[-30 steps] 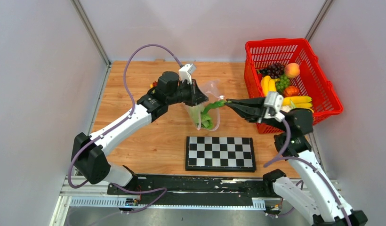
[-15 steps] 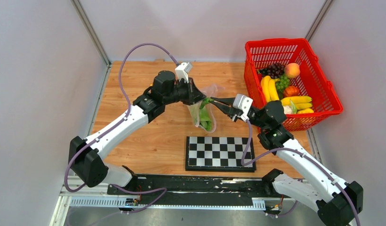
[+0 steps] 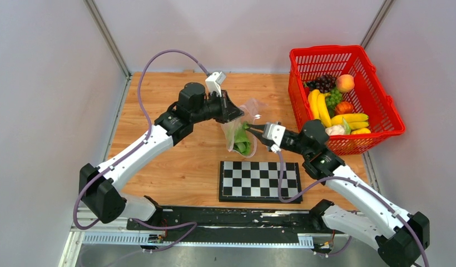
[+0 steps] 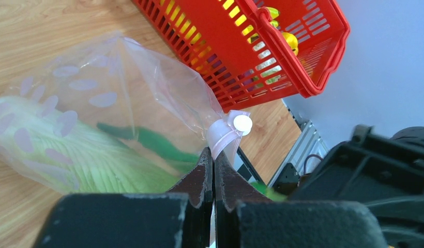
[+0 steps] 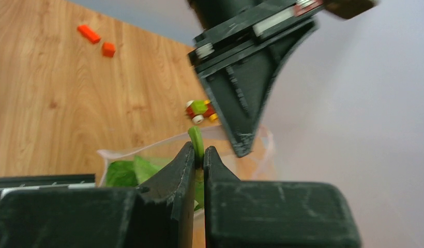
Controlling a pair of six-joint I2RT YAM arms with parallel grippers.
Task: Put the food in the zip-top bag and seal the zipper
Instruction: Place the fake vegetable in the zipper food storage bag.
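at lower centre the left gripper [image 4: 214, 157] pinches the zip-top bag [image 4: 96, 124] by its pink zipper [image 4: 223, 135]; red basket [image 4: 261, 46] upper right.

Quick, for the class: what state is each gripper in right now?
Left gripper: closed, holding the zip-top bag by its pink zipper strip.
Right gripper: closed, holding the long green pod.

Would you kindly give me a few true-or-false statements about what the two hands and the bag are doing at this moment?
1. The left hand pinches the zipper of the zip-top bag. True.
2. The right hand is open and empty. False: it is shut on the long green pod.
3. The bag has nothing in it. False: green lettuce lies inside.
4. The red basket stands to the robot's right of the bag. True.
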